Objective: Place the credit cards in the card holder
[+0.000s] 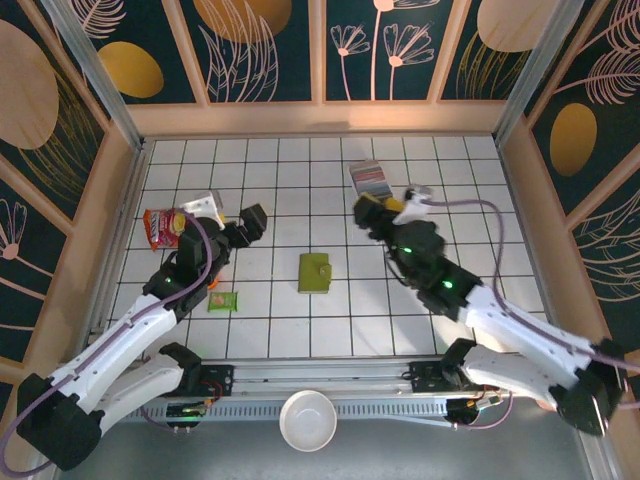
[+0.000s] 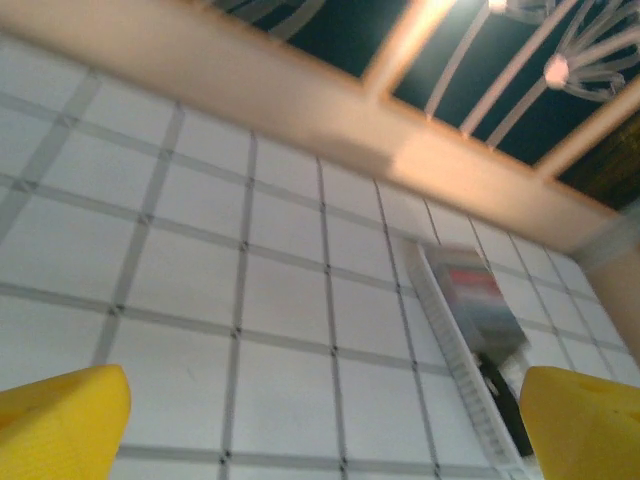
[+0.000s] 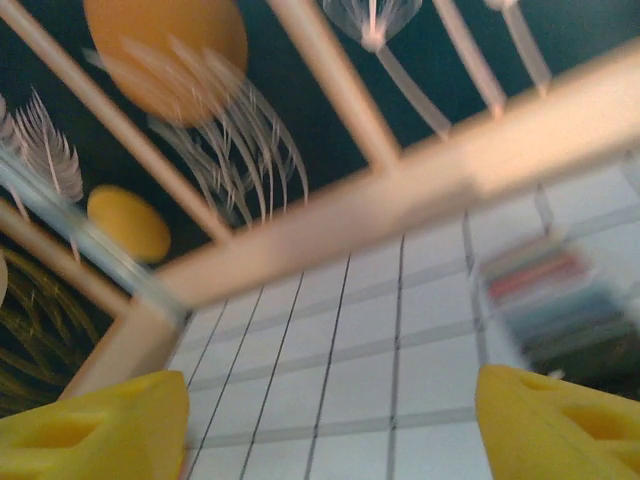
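Observation:
The olive-green card holder (image 1: 315, 272) lies shut on the tiled floor between the two arms. The credit cards (image 1: 372, 181) stand as a striped row in a clear tray near the back. They also appear blurred as credit cards (image 2: 472, 295) in the left wrist view and credit cards (image 3: 548, 290) in the right wrist view. My left gripper (image 1: 251, 220) hovers left of the holder; the left gripper (image 2: 325, 430) is open, with only floor between its yellow fingers (image 2: 62, 420). My right gripper (image 1: 376, 211) hangs just in front of the cards. The right gripper (image 3: 330, 430) is open and holds nothing.
A red snack packet (image 1: 162, 228) lies at the left, next to the left arm. A small green-and-pink packet (image 1: 222, 299) sits beside that arm. A white bowl (image 1: 307, 420) stands at the near edge. Wooden walls ring the floor.

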Tool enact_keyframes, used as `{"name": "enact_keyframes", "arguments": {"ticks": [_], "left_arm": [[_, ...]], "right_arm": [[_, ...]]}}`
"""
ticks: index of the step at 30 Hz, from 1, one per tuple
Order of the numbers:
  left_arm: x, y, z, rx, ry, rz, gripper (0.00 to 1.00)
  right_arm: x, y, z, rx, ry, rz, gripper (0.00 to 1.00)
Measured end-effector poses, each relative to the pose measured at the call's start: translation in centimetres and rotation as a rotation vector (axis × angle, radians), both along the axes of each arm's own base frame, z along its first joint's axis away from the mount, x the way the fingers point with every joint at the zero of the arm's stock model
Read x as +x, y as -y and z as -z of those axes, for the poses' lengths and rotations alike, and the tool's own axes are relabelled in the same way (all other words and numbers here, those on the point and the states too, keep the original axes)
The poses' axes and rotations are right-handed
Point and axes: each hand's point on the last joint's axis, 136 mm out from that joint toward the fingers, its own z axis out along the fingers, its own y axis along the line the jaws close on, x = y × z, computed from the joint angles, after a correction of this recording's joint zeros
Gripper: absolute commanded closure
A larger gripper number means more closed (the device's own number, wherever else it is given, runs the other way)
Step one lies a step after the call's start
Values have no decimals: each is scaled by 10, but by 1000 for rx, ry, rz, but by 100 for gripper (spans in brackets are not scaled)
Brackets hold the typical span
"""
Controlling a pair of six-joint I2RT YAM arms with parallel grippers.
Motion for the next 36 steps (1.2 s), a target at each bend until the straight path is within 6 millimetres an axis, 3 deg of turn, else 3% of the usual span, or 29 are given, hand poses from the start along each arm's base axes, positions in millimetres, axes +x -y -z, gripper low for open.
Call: {"name": "enact_keyframes", "arguments": {"ticks": [3,6,9,11,12,14,17,20,25,30,34,36], "left_arm": [[9,-33,-5,121,112,-146,1],[8,-77,28,239,147,-300,1],[2,-128,70,298,76,-426,1],[-1,-156,79,317,61,-508,1],[-2,-162,81,325,66,-523,1],[-2,-168,90,340,73,-535,1],[-5,-182,119,362,11,-538,1],[-1,-186,134,396,-33,-498,1],[12,-177,127,418,32,-421,1],[30,-175,129,407,61,-361,1],[53,-160,130,384,111,-264,1],[55,-152,139,383,107,-215,1]], "right_arm": [[-10,23,-2,-126,126,28,20],[-7,34,16,-309,176,68,17],[4,64,54,-427,165,163,9],[10,102,88,-477,124,261,8],[11,117,101,-492,102,296,8],[13,151,126,-511,48,383,8],[15,176,142,-507,13,446,8],[19,183,156,-504,1,446,7],[23,184,187,-524,-46,401,7],[37,187,191,-512,-34,363,7],[57,189,191,-497,-2,338,6],[63,191,202,-493,-19,326,6]]}}
